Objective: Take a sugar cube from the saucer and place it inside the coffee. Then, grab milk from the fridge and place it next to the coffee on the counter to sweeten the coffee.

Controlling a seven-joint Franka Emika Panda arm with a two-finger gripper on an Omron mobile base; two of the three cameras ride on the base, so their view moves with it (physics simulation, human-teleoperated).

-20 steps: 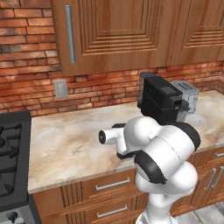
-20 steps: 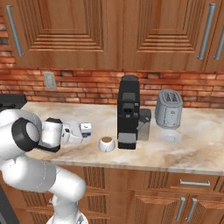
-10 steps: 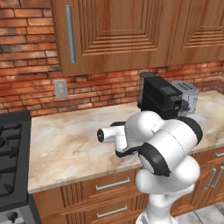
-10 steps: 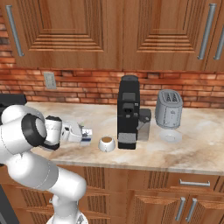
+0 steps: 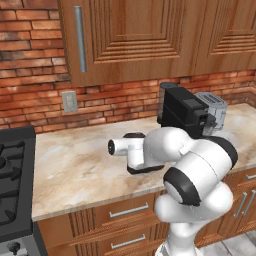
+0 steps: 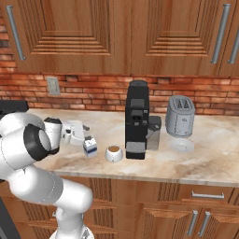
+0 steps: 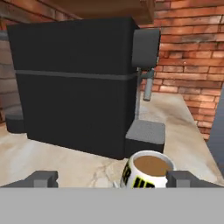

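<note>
The milk [image 6: 90,147], a small white carton with a dark blue lower band, stands upright on the counter [image 6: 210,163] just left of the coffee [image 6: 113,153]. The coffee is a white cup of brown liquid, close in front of me in the hand view [image 7: 151,168]. My gripper [image 6: 85,135] hovers just left of and slightly above the milk, open. Its fingertips [image 7: 41,178] stand wide apart with nothing between them. The saucer [image 6: 182,146] lies in front of the toaster. The sugar cube is hidden, and the fridge is out of view.
A black coffee machine [image 6: 137,119] stands right behind the cup, large in the hand view [image 7: 74,83]. A silver toaster [image 6: 180,116] sits to its right. A stove [image 5: 12,185] borders the counter [image 5: 75,170] on the left. Wooden cabinets hang overhead, above a brick wall.
The jaws have spread wide and let go of the milk, which stays standing beside the cup. The hand has drawn back a little to the left and upward.
</note>
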